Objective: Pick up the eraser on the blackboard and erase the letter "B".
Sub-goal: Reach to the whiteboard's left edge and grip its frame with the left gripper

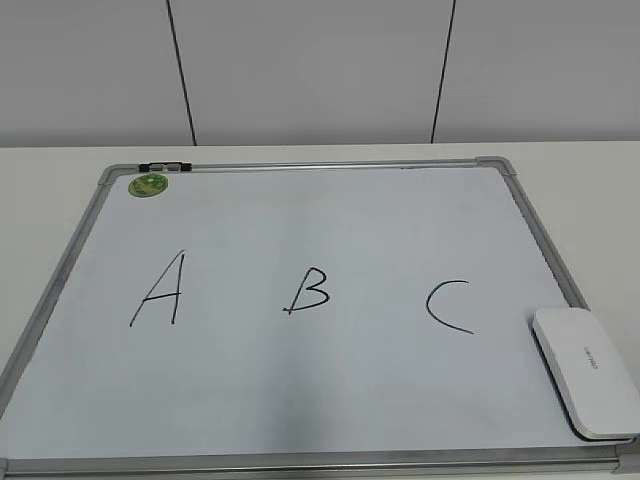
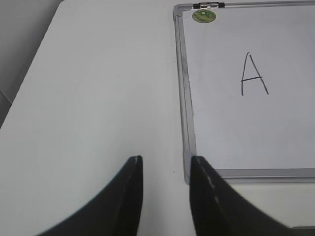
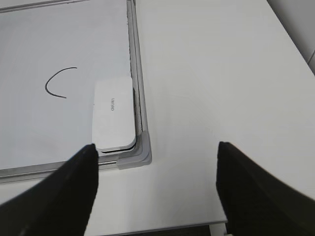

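The blackboard [image 1: 300, 390] is a white board with a silver frame lying flat on the table. Black letters A, B and C are drawn across it; the letter "B" [image 1: 308, 290] is in the middle. The eraser [image 1: 587, 370] is a flat white block lying on the board's near right corner; it also shows in the right wrist view [image 3: 114, 114]. My right gripper [image 3: 156, 147] is open wide and empty, over bare table just right of that corner. My left gripper [image 2: 166, 160] is open and empty, beside the board's near left corner [image 2: 187, 162]. Neither gripper shows in the exterior view.
A small green round magnet [image 1: 148, 184] sits at the board's far left corner, next to a black and silver clip [image 1: 163, 166] on the frame. The white table [image 3: 211, 88] extends right of the board to its front edge [image 3: 197, 227]. A grey wall stands behind.
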You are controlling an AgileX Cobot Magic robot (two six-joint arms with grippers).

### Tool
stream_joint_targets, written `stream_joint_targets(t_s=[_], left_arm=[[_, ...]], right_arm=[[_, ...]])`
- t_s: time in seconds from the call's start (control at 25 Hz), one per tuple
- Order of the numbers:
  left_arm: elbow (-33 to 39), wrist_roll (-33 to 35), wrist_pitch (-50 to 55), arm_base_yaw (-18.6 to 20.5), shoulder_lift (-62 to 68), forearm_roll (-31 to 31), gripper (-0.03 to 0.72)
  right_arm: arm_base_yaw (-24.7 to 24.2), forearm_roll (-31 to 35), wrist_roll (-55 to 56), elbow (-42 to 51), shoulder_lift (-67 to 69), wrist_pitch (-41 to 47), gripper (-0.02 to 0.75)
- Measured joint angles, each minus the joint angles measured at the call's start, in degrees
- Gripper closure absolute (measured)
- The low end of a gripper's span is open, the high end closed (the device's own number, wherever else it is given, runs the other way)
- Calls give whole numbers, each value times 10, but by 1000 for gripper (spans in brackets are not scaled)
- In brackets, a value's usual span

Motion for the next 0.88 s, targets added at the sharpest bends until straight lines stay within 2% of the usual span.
stream_joint_targets(t_s=[0.52, 0.68, 0.88], left_arm=[[-2, 0, -9, 0, 2, 0, 454], [-47, 0, -28, 0, 35, 0, 449], [-126, 0, -39, 0, 186, 0, 446]], right_arm=[[0, 0, 0, 0, 0, 0, 183], [0, 0, 0, 0, 0, 0, 183], [0, 0, 0, 0, 0, 0, 183]])
